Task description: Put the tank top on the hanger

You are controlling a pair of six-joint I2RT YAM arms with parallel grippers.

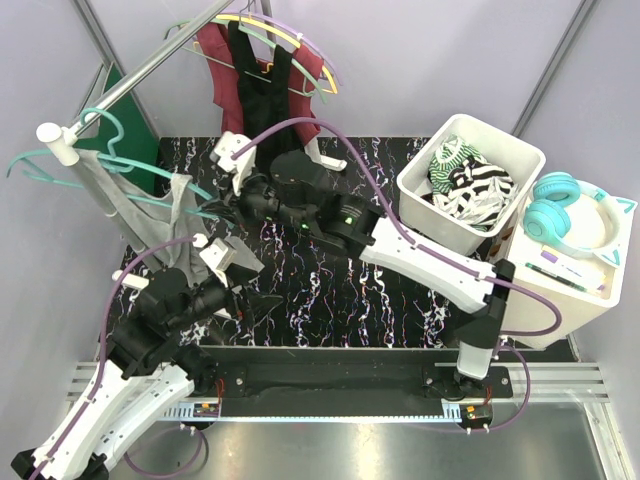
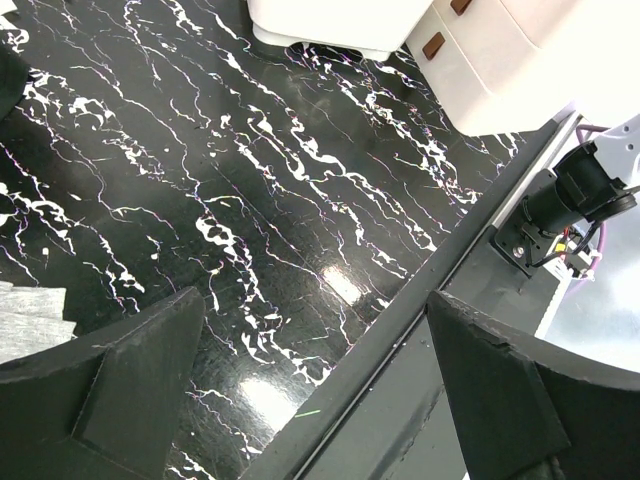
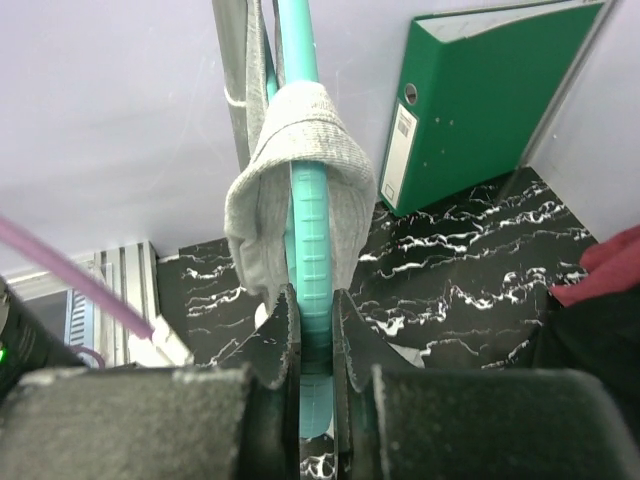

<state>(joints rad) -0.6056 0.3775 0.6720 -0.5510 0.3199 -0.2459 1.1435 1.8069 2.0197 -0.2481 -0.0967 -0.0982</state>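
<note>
Grey tank top (image 3: 262, 205) hangs, strap looped over teal hanger (image 3: 310, 215).

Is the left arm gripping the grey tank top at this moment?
No, the left arm's fingers stand wide apart over the black marbled table, with no fabric between them.

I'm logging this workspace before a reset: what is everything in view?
tank top: one, light grey, draped over the hanger, left
hanger: one, teal, left, by the rail
maroon top: one, hanging at back
black top: one, hanging at back
binder: one, green, back left
bin: one, white, right, holding striped clothes
headphones: one pair, teal, on white drawers, right
table: one, black marbled
left gripper: open, over table
right gripper: shut on hanger
</note>
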